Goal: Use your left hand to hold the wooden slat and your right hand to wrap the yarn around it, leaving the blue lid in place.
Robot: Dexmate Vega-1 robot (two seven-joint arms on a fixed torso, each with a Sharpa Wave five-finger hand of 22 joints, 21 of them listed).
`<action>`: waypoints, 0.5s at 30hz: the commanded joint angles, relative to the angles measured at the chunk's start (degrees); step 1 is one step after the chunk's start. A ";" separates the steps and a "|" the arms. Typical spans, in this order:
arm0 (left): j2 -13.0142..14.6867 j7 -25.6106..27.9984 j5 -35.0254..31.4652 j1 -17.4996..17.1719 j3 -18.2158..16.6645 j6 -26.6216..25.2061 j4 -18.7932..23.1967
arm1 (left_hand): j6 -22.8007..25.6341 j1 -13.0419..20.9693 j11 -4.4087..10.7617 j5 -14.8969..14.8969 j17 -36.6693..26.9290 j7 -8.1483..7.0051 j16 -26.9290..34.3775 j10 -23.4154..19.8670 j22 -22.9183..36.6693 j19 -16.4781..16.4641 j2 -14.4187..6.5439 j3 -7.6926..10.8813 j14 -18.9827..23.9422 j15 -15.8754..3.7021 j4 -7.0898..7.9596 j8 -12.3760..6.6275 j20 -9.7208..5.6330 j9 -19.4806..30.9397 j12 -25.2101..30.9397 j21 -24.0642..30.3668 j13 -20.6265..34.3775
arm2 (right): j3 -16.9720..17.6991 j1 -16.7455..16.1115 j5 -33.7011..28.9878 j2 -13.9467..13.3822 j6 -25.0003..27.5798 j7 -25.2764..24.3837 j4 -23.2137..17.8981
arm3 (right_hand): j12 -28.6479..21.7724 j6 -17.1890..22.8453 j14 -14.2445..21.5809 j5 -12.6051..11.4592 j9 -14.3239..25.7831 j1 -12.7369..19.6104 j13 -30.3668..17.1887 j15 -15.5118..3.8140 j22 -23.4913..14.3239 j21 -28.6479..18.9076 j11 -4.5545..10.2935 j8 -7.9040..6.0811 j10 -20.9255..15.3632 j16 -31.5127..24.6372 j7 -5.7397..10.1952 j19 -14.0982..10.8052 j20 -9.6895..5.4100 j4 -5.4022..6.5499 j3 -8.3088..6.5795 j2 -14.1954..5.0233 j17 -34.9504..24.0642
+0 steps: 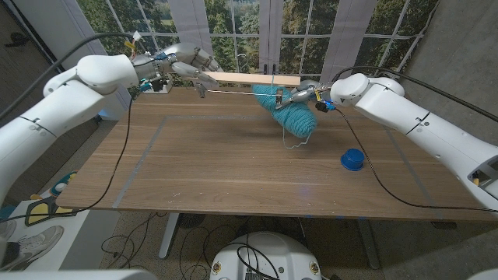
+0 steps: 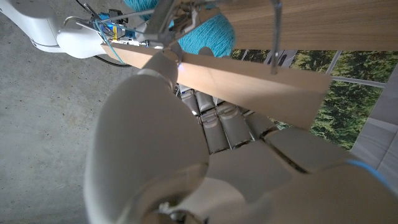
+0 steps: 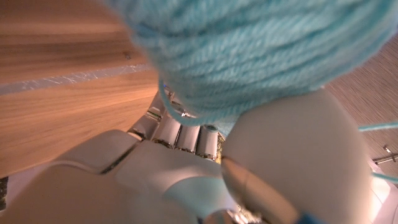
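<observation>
Teal yarn (image 1: 292,115) in right hand (image 1: 305,95) (blue lid (image 1: 352,159) apart)

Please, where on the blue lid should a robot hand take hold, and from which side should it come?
Probably from straight above, fingers on opposite sides of the rim. The blue lid is low and round, lying on the table with bare wood all around it, so nothing blocks a top approach. It lies on the robot's right, nearer the right robot hand, though that one holds the yarn.
</observation>
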State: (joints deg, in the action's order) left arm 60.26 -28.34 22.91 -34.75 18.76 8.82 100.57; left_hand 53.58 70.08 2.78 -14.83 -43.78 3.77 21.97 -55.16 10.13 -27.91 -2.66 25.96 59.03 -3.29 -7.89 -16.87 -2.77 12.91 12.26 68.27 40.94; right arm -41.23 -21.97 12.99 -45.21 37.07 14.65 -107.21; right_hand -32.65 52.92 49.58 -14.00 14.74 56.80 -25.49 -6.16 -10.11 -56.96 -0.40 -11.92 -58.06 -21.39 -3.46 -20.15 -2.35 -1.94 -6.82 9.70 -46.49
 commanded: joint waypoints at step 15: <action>-0.65 -6.83 -0.83 4.30 3.89 -2.02 -3.39 | 6.01 4.41 2.23 0.05 0.06 -2.95 -0.30 -1.72 0.22 0.59 -5.42 0.99 6.76 -9.75 0.23 -0.10 -4.44 10.05 0.01 0.81 0.53 | 0.79 1.16 -8.14 2.67 -4.05 -7.89 -2.95 | -0.93 6.41 1.48 -0.36 -0.16 18.25 -0.82 -5.56 0.01 0.14 2.59 -0.20 -2.78 1.16 6.22 -0.20 -1.14 1.28 -0.86 -18.70 1.11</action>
State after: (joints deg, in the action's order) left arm 59.85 -31.89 22.37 -32.36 20.97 7.65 98.72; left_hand 53.59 70.08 2.78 -14.41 -43.51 3.76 21.91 -55.17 10.28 -27.48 -2.66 26.13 59.03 -3.29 -8.06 -16.66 -2.60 12.92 12.14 68.72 41.29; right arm -40.29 -21.55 8.60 -43.65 33.85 9.52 -108.75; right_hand -32.97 52.92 50.29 -14.01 14.56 56.80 -25.88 -6.16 -10.12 -56.96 -0.09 -11.86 -58.35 -20.32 -3.44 -20.16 -2.35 -1.94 -6.83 9.70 -45.36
